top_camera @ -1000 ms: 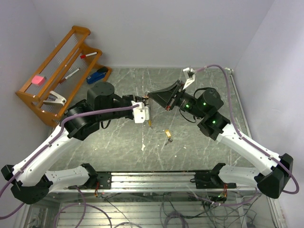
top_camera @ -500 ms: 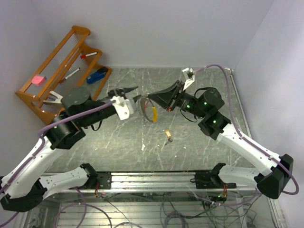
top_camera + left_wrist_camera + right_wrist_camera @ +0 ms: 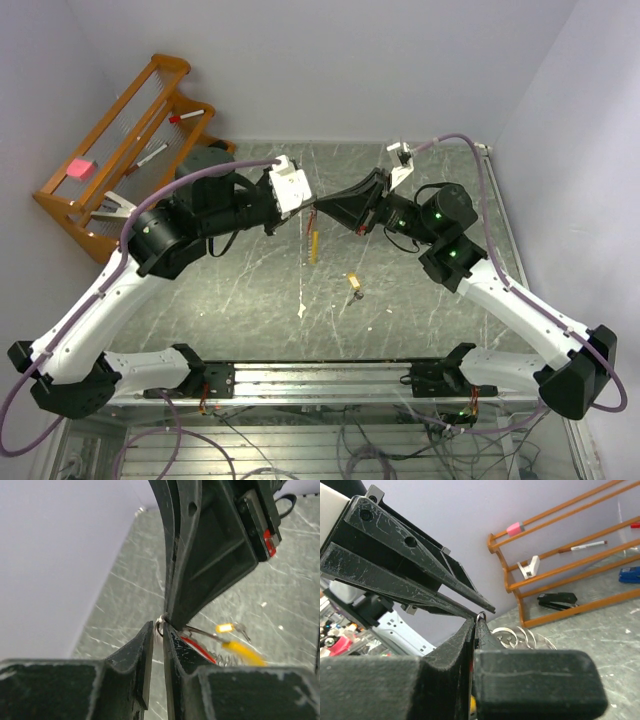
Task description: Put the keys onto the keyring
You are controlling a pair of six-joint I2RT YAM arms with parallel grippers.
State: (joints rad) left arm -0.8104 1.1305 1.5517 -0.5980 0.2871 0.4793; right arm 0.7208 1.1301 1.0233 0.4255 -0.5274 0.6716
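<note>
The right gripper (image 3: 474,625) was clamped shut on the keyring (image 3: 515,636), holding it in the air over the middle of the marble table (image 3: 240,290). The ring's yellow tag (image 3: 313,246) hung straight down. The left gripper (image 3: 158,632) faced it tip to tip from 9 o'clock, with its jaws a narrow slit apart at the ring's wire. Whether they pinched the wire could not be told. The brass key (image 3: 353,283) lay on the table at 4 o'clock from the tag.

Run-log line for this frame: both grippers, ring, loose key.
right gripper: shut on keyring, ring hanging in air | left gripper: tips at ring loop, grip unclear | brass key: on table, not on ring
</note>
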